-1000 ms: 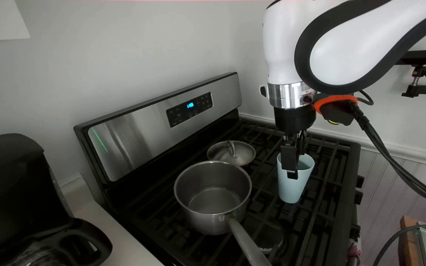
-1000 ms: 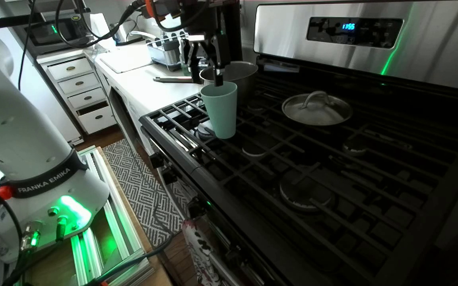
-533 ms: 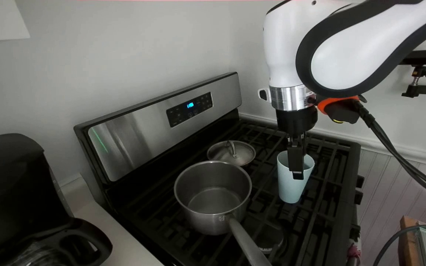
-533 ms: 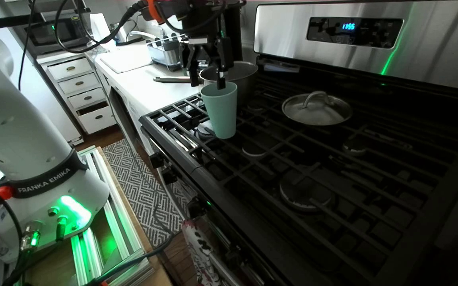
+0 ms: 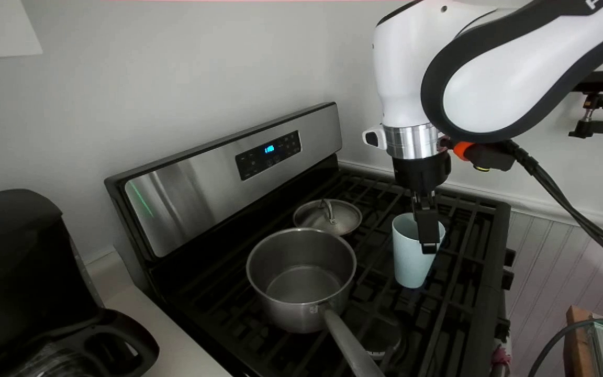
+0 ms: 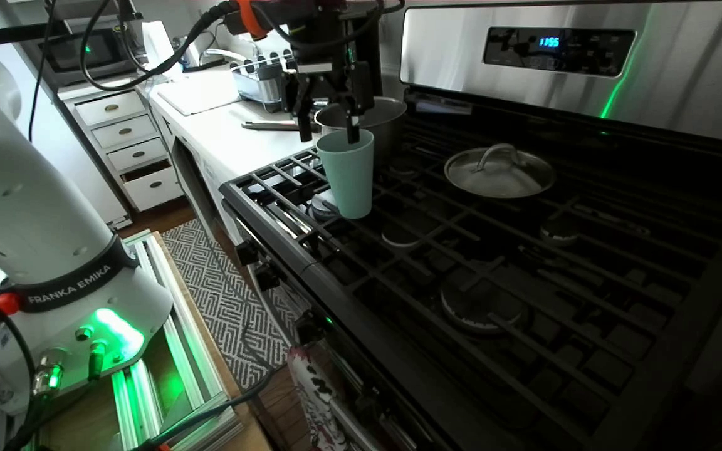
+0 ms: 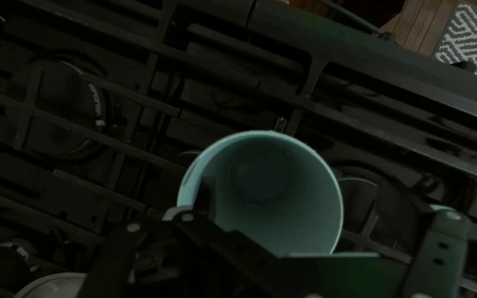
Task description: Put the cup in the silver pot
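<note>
Cup (image 6: 350, 181) stood upright on grate (image 7: 110, 142), near silver pot (image 5: 292, 316); gripper (image 6: 329, 135), spread wide at cup mouth, held nothing.

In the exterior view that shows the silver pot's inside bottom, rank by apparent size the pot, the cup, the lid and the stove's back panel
1. The stove's back panel
2. The silver pot
3. The cup and the lid, too close to rank: the lid looks wider, the cup taller but partly hidden.

The cup (image 5: 411, 266) is pale blue-green, the pot (image 5: 301, 283) silver-grey, the gripper (image 6: 329, 137) black, the arm (image 5: 495, 94) white with black bands, the rug (image 6: 212, 294) a grey-and-white angular maze.
</note>
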Controlling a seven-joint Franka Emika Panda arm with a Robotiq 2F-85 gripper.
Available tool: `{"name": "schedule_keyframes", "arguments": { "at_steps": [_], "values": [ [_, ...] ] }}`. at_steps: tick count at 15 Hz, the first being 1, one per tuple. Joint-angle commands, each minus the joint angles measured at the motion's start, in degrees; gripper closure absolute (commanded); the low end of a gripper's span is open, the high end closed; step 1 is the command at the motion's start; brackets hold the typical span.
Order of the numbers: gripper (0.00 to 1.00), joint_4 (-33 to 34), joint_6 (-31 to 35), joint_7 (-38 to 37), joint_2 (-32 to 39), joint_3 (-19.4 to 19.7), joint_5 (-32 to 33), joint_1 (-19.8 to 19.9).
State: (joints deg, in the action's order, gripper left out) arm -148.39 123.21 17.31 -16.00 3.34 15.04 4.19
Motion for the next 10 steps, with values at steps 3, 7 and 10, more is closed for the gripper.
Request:
{"name": "schedule_keyframes", "arguments": {
  "at_steps": [3,7,10],
  "values": [
    [0.28,-0.9,0.2,1.6,0.7,-0.1,1.7,-1.1],
    [0.55,-1.0,0.1,1.2,1.4,-0.4,1.7,-1.6],
    [0.76,-1.2,0.0,1.3,1.6,-0.4,1.8,-1.8]
  ]
}}
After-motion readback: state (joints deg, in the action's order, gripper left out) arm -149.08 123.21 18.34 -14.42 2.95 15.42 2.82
